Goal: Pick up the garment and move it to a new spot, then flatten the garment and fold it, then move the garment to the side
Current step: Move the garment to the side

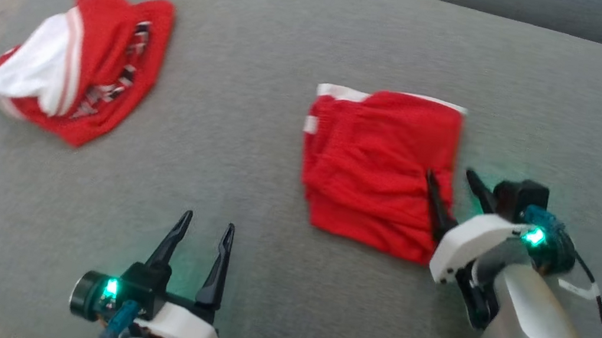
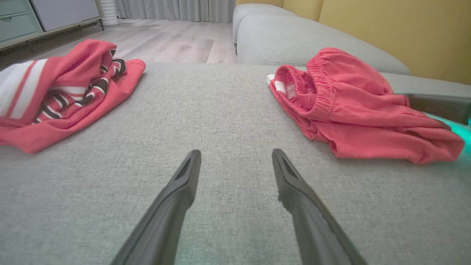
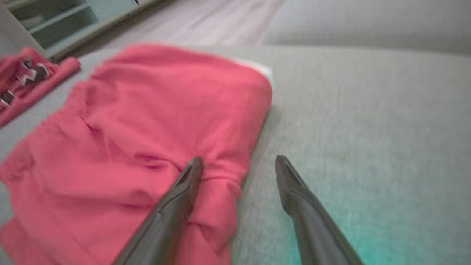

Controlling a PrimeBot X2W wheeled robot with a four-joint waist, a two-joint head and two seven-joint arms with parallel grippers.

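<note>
The garment [image 1: 379, 163], a pair of red shorts with a white-trimmed edge, lies folded into a rough square on the grey cushion [image 1: 296, 43]. In the left wrist view the garment [image 2: 353, 110] sits at the right with its elastic waistband showing. My right gripper [image 1: 449, 173] is open and straddles the garment's right edge. One finger lies over the red cloth [image 3: 158, 121] and the other over bare cushion, as seen around the right gripper [image 3: 238, 159]. My left gripper [image 1: 208, 221] stands open over bare cushion near the front, holding nothing [image 2: 236, 152].
A second garment [image 1: 95, 67], red with white panels and dark striped trim, lies crumpled at the cushion's far left [image 2: 62, 92]. The cushion's rounded edges drop to wood floor [image 2: 165, 36]. Another grey cushion [image 2: 294, 36] lies beyond, before a yellow wall.
</note>
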